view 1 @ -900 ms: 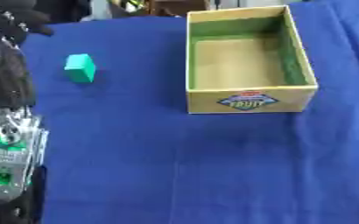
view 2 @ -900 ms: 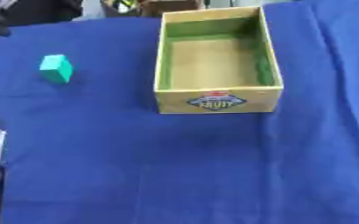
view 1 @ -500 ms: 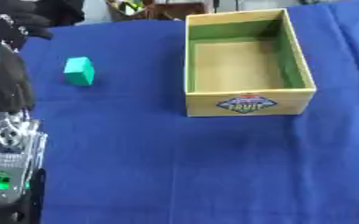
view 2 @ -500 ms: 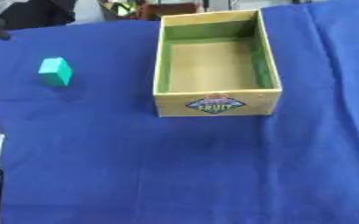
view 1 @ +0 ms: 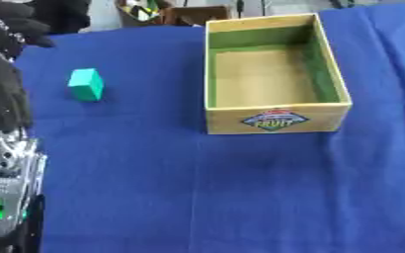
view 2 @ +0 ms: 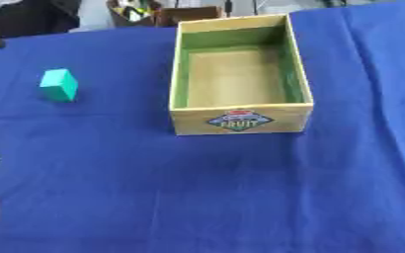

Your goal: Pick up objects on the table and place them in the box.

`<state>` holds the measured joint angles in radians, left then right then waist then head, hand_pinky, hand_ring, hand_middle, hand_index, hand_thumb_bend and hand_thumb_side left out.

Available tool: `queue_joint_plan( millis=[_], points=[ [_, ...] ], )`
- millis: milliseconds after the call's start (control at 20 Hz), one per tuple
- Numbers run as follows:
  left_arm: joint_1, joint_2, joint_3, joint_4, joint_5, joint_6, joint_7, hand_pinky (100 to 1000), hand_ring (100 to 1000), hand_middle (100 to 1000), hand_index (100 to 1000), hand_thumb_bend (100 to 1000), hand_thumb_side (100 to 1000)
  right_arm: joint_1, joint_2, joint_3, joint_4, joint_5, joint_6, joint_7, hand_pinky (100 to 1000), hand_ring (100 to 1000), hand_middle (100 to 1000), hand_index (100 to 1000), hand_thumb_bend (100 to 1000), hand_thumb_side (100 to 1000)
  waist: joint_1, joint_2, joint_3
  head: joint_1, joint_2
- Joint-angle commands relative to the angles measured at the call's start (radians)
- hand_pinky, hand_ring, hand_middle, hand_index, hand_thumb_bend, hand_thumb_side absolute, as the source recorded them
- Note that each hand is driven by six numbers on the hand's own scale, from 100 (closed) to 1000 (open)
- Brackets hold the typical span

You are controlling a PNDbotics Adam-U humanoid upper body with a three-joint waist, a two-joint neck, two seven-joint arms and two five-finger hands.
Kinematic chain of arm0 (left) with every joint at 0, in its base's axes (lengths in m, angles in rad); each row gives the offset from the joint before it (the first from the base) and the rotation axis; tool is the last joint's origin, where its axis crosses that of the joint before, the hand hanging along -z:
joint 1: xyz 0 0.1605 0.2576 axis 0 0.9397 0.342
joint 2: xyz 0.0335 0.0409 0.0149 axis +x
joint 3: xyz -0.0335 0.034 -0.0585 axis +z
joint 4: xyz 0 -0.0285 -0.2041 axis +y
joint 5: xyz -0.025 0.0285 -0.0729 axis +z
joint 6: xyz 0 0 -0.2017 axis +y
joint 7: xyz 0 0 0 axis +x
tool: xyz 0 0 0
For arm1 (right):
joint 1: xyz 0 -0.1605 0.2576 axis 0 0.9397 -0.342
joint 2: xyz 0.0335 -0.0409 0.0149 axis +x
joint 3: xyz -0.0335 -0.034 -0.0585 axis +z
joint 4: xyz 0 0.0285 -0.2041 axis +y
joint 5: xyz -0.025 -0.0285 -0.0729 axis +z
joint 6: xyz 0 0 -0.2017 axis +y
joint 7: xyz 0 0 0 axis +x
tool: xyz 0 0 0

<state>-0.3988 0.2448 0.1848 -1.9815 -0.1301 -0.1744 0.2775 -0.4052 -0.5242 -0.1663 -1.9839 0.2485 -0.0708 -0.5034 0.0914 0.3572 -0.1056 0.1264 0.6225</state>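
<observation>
A worktop [view 1: 197,197] covered in a deep blue cloth fills nearly the whole scene, with soft folds running down its right side.

On the far half of it, a little right of centre, stands a rectangular cardboard box [view 1: 275,121] with yellow-tan outer walls, green inner walls and a plain brown floor. It is open at the top and nothing shows inside it. Its near wall carries a printed label with a blue shape and a red band above it. The box's long sides run from near to far.

Along the left edge the robot's left arm [view 1: 7,192] comes up from the near corner, a silver and black limb with a small green light near the bottom. Farther up, the black left hand [view 1: 5,96] hangs over the left margin of the cloth, its fingers extended and relaxed, gripping nothing. It touches neither the box nor the block. The right hand shows in neither view.

A small teal green block [view 1: 86,84], box-shaped and standing on the cloth, lies on the far left part of the worktop. It is well apart from the cardboard box, to the left of it, and just right of the left hand.

Beyond the far edge of the cloth sit dark, cluttered objects that cannot be made out.
</observation>
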Motion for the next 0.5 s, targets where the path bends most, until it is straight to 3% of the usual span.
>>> queue_joint_plan(
  millis=[50,300,500],
  points=[
    [-0.012,0.116,0.023,-0.018,-0.022,0.044,0.001,484,546,575,808,100,1000,-0.007,-0.022,-0.008,-0.016,-0.005,0.001,0.003,725,762,742,755,100,914,-0.003,-0.018,-0.002,-0.007,0.000],
    [-0.031,0.312,0.036,0.014,-0.081,0.151,-0.039,495,565,610,850,100,1000,-0.004,-0.025,-0.008,-0.016,-0.004,0.003,0.006,726,762,742,754,100,914,-0.003,-0.015,-0.005,-0.017,-0.006],
    [-0.074,0.464,0.043,0.132,-0.139,0.212,-0.097,508,584,637,868,156,1000,-0.001,-0.027,-0.007,-0.016,-0.004,0.005,0.009,726,763,742,753,100,914,-0.003,-0.016,-0.006,-0.021,-0.006]
  ],
)
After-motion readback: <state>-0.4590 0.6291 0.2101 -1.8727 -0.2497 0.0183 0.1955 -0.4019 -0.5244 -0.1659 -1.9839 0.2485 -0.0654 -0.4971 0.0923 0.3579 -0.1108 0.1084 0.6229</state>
